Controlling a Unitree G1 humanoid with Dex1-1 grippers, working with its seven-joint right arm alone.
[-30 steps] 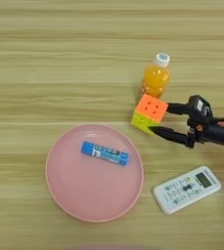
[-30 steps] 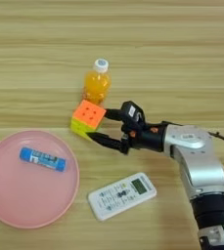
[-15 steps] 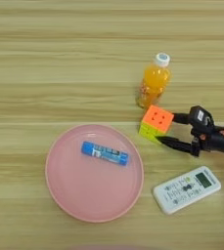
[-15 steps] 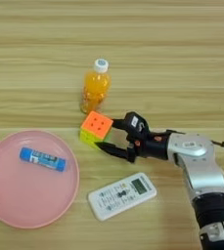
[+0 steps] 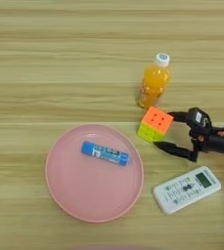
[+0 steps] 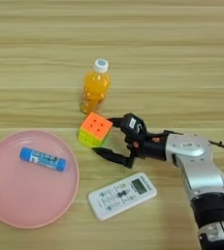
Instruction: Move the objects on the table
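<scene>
Right eye view: my gripper (image 6: 105, 135) fingers spread beside the cube (image 6: 95, 130), bottle (image 6: 95, 92) behind, remote (image 6: 122, 195) below.

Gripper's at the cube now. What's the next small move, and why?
Probably open the right gripper wider and back it away to the right, leaving the puzzle cube on the table. One finger touches the cube's right side; the other lies lower on the table, and the cube sits tilted beside the pink plate.
</scene>
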